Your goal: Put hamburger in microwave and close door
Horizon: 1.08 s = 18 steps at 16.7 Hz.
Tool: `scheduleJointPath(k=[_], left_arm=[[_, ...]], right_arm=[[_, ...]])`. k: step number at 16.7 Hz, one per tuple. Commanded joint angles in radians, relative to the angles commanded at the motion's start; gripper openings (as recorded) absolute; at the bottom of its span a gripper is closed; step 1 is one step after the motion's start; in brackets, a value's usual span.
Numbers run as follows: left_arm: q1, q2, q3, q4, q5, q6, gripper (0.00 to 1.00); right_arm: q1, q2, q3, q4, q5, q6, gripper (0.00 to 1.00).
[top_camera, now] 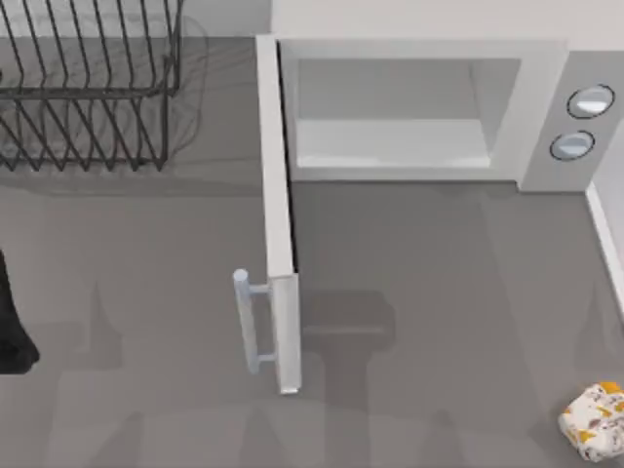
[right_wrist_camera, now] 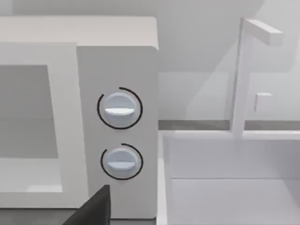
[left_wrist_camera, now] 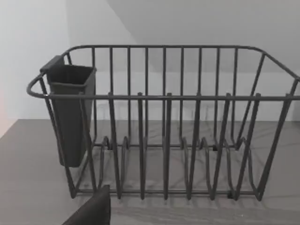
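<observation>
The hamburger (top_camera: 595, 421), a small lump in white paper with orange patches, lies on the grey table at the front right corner. At the back stands the white microwave (top_camera: 419, 49) with its pale cavity showing and two round knobs (top_camera: 581, 122) on its grey panel (right_wrist_camera: 117, 131). Its door (top_camera: 278, 224) stands swung out towards the front, edge-on, with the bar handle (top_camera: 246, 322) on its left side. My left gripper (top_camera: 10, 322) is parked at the table's left edge, its dark tip (left_wrist_camera: 91, 211) facing the rack. A dark tip of my right gripper (right_wrist_camera: 93, 211) faces the knobs.
A black wire dish rack (top_camera: 93, 88) with a dark cutlery cup (left_wrist_camera: 70, 112) stands at the back left. A white basin-like unit (top_camera: 606, 234) with an upright post (right_wrist_camera: 241, 70) lies right of the microwave. Bare table (top_camera: 439, 292) stretches between the door and the hamburger.
</observation>
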Motion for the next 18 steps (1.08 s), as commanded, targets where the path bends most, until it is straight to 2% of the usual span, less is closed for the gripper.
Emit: scheduleJointPath(k=[3,7,18], left_arm=[[0.0,0.0,0.0,0.0,0.0,0.0,1.0],[0.0,0.0,0.0,0.0,0.0,0.0,1.0],[0.0,0.0,0.0,0.0,0.0,0.0,1.0]], right_arm=[[0.004,0.012,0.01,-0.011,0.0,-0.001,1.0],[0.051,0.162,0.114,-0.131,0.001,-0.016,1.0],[0.288,1.079,0.633,-0.739,0.002,-0.089,1.0]])
